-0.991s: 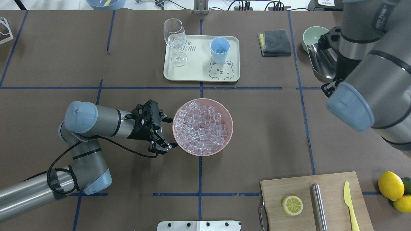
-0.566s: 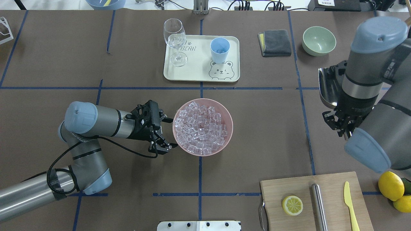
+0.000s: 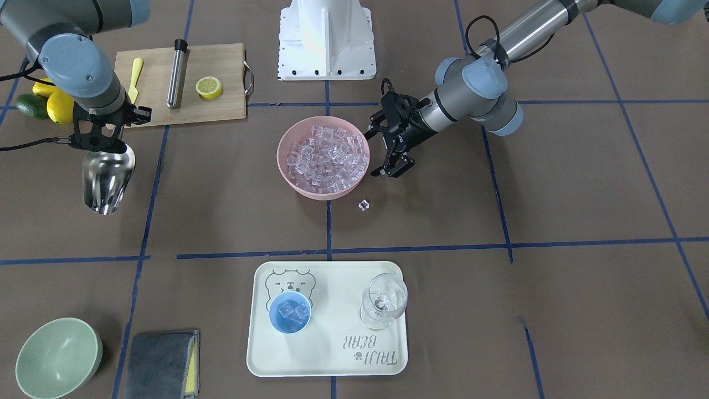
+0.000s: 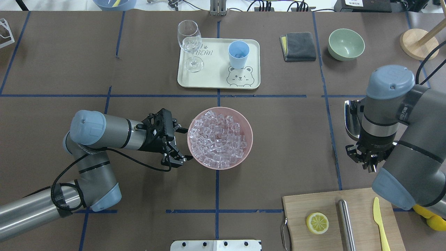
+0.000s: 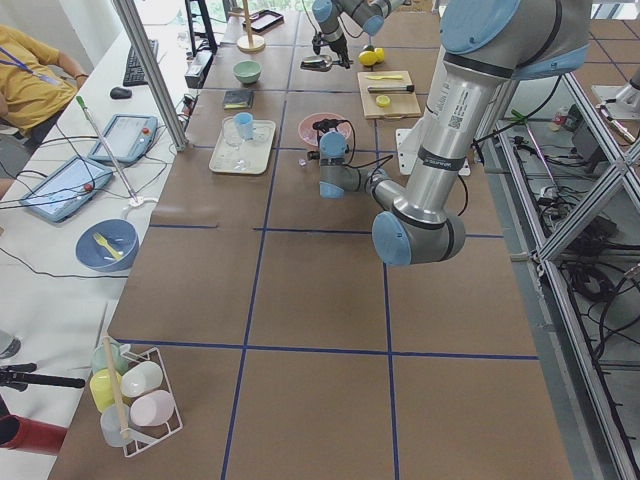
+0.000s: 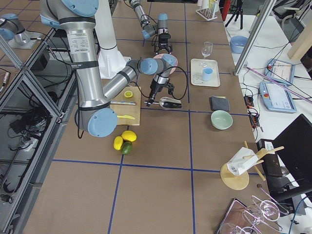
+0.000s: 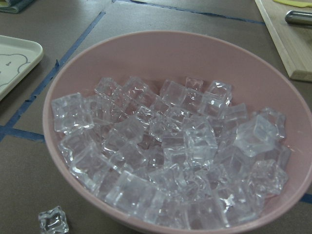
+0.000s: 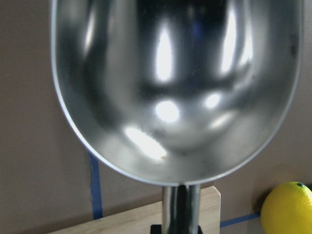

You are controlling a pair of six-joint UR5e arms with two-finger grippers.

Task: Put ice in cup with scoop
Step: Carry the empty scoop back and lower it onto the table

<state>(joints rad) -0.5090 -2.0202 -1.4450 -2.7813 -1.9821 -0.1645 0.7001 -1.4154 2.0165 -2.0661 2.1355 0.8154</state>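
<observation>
One-handed, pinching the scoop (image 3: 108, 180) by its short rod handle in the right gripper (image 3: 104, 143), fingers pressed against the rod from both sides. Holding it low over the brown table (image 3: 554, 194), hollow facing the right wrist camera, bare and shiny, mouth pointing away from the robot's base. Hanging just off the corner of the wooden cutting board (image 3: 221, 108), near the lemons (image 3: 58, 105), well apart from both bowl and cup. Not managing to judge any contact between steel and tabletop.

Spreading the left gripper (image 4: 184, 144) wide, fingertips just beside the rim of the pink bowl (image 4: 250, 146) on its side toward the robot's left, clasping nothing.

Looking through the left wrist camera into that bowl, heaped with clear cubes of ice (image 7: 185, 151), and down at one stray cube (image 7: 52, 220) lying on the table just outside the bowl's wall.

Finding the cup (image 3: 272, 320) standing upright on the cream tray (image 3: 332, 354) at the far side of the table from the robot, overlapping the printed bear, with a few cubes lying inside. Noting a stemmed glass (image 3: 384, 302) standing on the same tray, apart from the cup.
</observation>
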